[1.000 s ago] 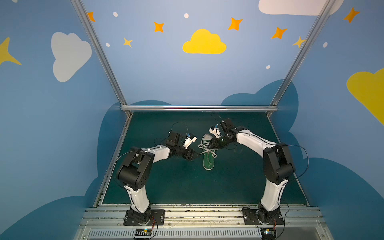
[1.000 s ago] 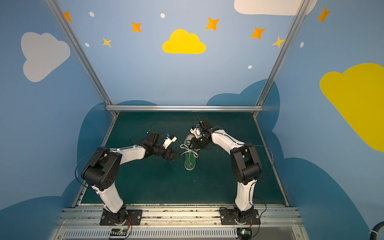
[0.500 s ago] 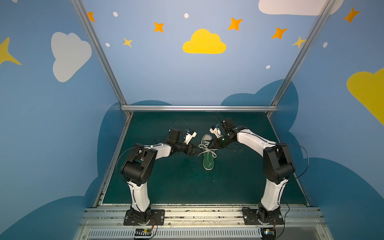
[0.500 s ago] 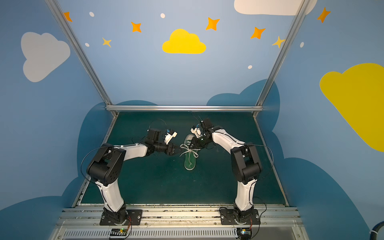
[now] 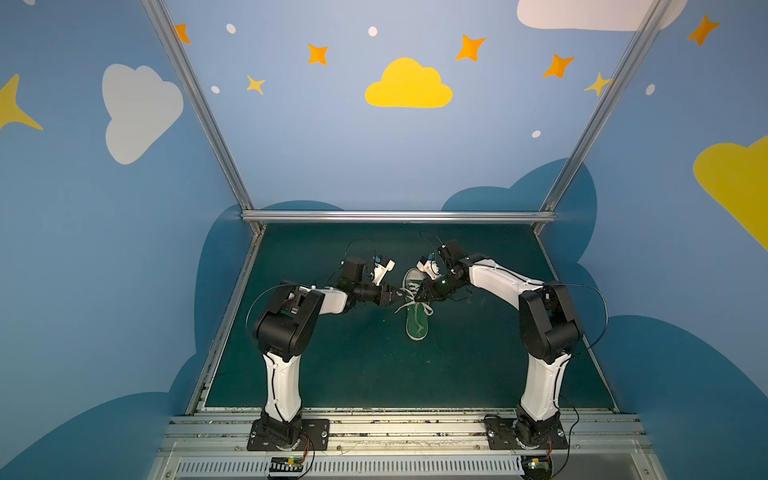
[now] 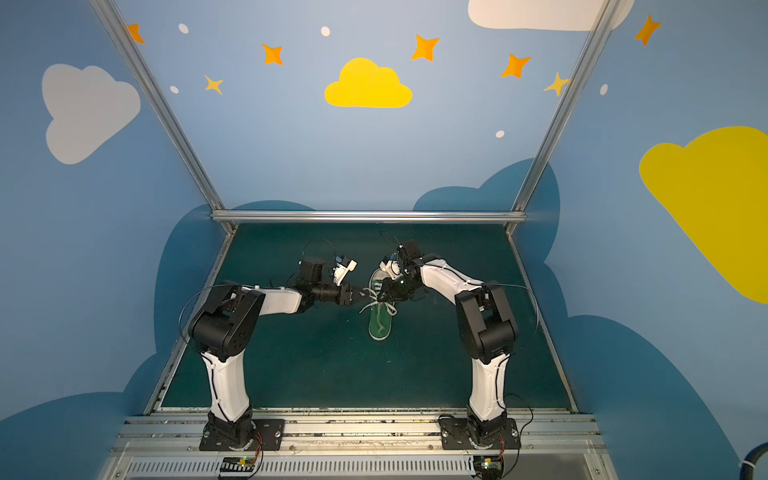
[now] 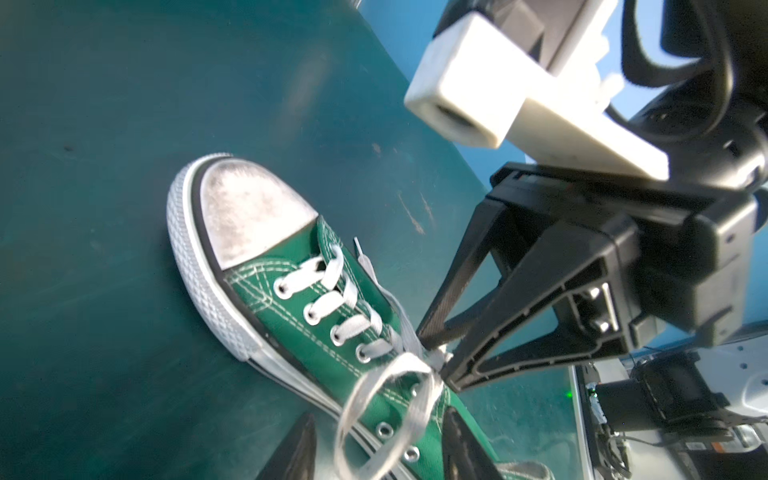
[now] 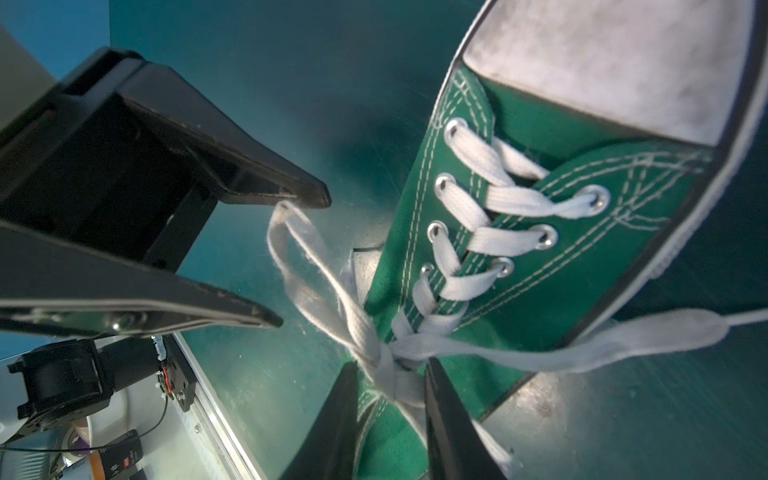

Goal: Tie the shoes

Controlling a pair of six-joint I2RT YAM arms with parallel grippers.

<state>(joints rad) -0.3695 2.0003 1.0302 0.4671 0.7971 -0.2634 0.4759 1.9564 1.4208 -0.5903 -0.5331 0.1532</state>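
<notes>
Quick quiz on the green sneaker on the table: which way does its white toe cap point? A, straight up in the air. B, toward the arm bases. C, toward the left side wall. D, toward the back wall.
D: in a top view the sneaker lies flat with its white toe cap at the far end, toward the back wall, and its heel at the near end.

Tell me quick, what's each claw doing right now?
Left gripper: open, lace loop between its jaws, not pinched.
Right gripper: jaws flank the knot; grip cannot be told.
</notes>
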